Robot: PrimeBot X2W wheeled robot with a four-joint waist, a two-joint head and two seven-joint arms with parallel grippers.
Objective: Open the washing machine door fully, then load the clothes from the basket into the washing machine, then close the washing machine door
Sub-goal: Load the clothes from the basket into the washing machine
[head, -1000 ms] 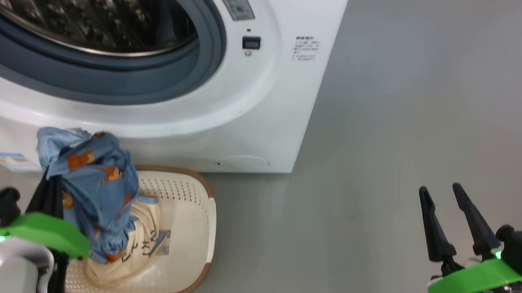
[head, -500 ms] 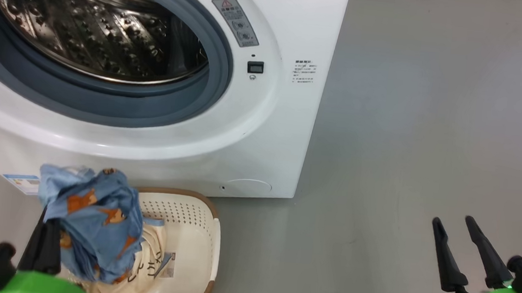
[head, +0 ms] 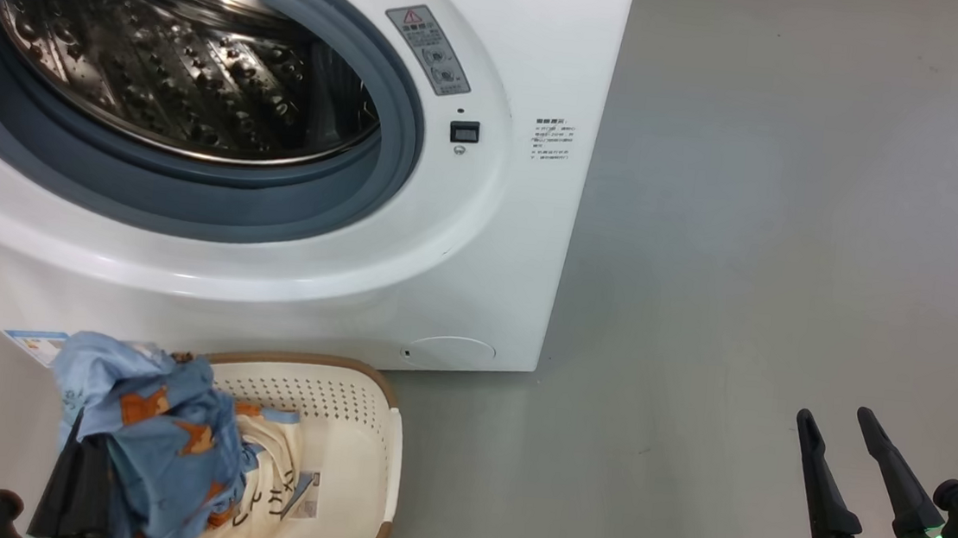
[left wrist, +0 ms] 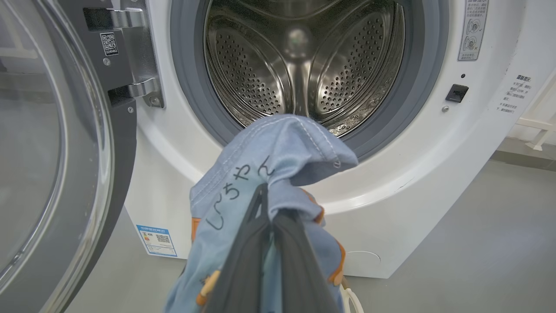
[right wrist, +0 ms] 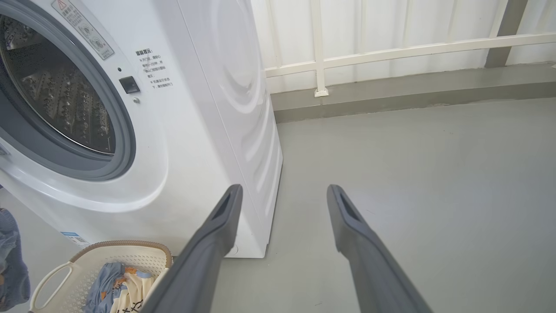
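The washing machine stands with its steel drum exposed. Its door, black-rimmed with a glass bowl, is swung wide to the left. My left gripper is shut on the light blue garment, which hangs over its dark fingers above the basket's left end, in front of the drum opening. The cream garment with black lettering lies in the basket, partly under the blue one. My right gripper hangs open over bare floor, far right of the machine.
Grey floor spreads to the right of the machine. A white railing and a low kerb run along the far wall. The basket sits on the floor against the machine's lower front, near the blue label.
The head camera has moved, so the machine sits lower in the picture and more drum shows. The left gripper with the blue garment now sits a little higher. The right gripper stays open.
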